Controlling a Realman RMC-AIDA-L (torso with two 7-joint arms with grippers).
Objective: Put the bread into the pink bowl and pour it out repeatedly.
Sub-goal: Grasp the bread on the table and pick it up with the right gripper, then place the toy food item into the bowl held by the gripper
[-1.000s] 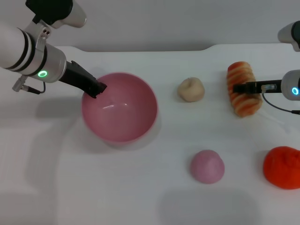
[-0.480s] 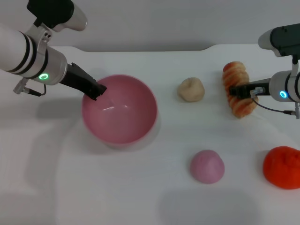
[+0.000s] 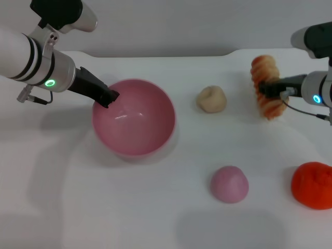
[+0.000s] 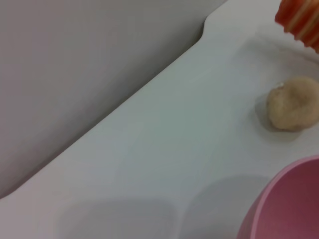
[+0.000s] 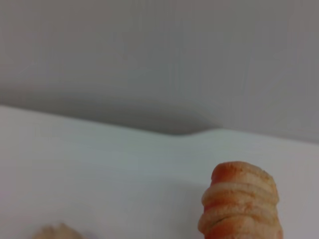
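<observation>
Here the right gripper [image 3: 265, 88] is clamped across the middle of the bread [image 3: 266, 77], its dark fingers pinching the loaf from the side. The bread sits at the far right of the table [image 3: 155, 207], striped orange and cream, one end pointing toward the back edge; whether it rests on the surface or is held just above it cannot be told. In the right wrist view the loaf's ridged end [image 5: 241, 206] rises from the lower edge against the white table and grey wall.

The left gripper [image 3: 110, 97] sits at the bowl's far-left rim, and its fingers look closed on that rim. The bowl [image 3: 136, 118] is upright with nothing in it, well apart from the bread.

Between them lies a beige bun [image 3: 211, 98], just to the left of the loaf and to the right of the bowl. A pink lump [image 3: 229, 183] lies nearer the robot, below the bun, and a red lump [image 3: 312, 184] sits at the right edge, near the front.
</observation>
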